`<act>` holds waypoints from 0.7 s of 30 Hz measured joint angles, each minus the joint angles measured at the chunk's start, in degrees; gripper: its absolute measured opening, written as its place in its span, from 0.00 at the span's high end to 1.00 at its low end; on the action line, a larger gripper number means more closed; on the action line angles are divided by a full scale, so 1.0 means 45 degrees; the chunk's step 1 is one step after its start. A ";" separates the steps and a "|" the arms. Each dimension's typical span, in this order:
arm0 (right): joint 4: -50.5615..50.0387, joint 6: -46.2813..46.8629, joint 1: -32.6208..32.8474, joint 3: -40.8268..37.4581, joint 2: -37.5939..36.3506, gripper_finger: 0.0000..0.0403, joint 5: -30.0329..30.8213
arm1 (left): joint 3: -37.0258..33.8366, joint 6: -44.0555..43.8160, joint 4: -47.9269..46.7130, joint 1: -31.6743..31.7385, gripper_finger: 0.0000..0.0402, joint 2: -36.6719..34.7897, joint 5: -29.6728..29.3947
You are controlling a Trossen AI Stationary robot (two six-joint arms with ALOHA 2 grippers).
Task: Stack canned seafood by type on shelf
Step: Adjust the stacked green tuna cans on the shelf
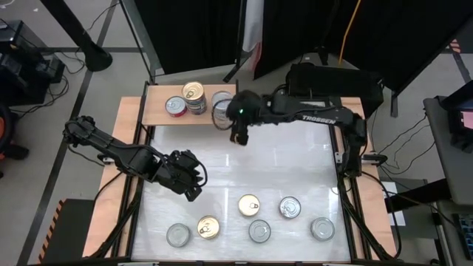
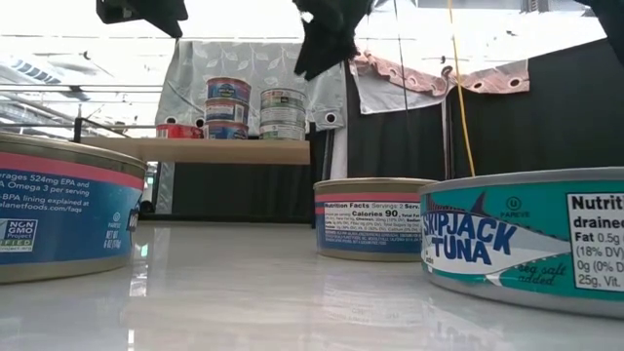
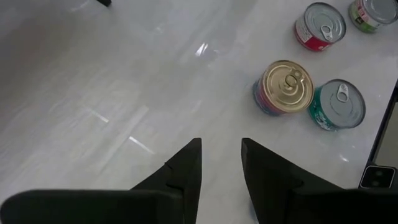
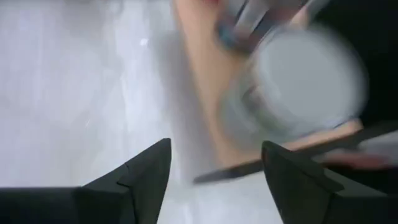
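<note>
The shelf (image 1: 166, 117), a flat light-wood board, lies at the far left of the glossy white worktop (image 1: 244, 166) and carries short round metal tins: a red-sided single tin (image 1: 175, 106), a gold-lidded stack (image 1: 194, 97) and a silver-lidded stack (image 1: 221, 107) at its right end. Six more loose tins (image 1: 249, 205), with silver or gold pull-tab lids, sit along the near edge. The right gripper (image 1: 238, 137) hangs just off the shelf's right end beside the silver stack, its dark wedge-shaped fingers (image 4: 140, 177) spread apart and empty. The left gripper (image 1: 194, 193) hovers over bare worktop near the loose tins, fingers (image 3: 186, 171) narrowly parted, grasping nothing.
</note>
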 joint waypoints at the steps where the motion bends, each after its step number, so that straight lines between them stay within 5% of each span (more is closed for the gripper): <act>1: -0.0031 0.0231 0.0074 -0.0165 0.0046 0.42 -0.0019 | 0.0000 0.0004 0.0002 0.0004 0.71 0.0000 -0.0050; 15: 0.1769 0.1626 -0.0759 -0.1641 0.0154 0.96 0.0068 | 0.0000 0.0043 -0.0378 -0.0024 0.71 -0.0005 -0.0224; 21: 0.2078 0.1430 -0.1009 -0.1656 0.0159 0.97 0.0049 | 0.0000 0.0043 -0.0375 -0.0024 0.71 -0.0005 -0.0260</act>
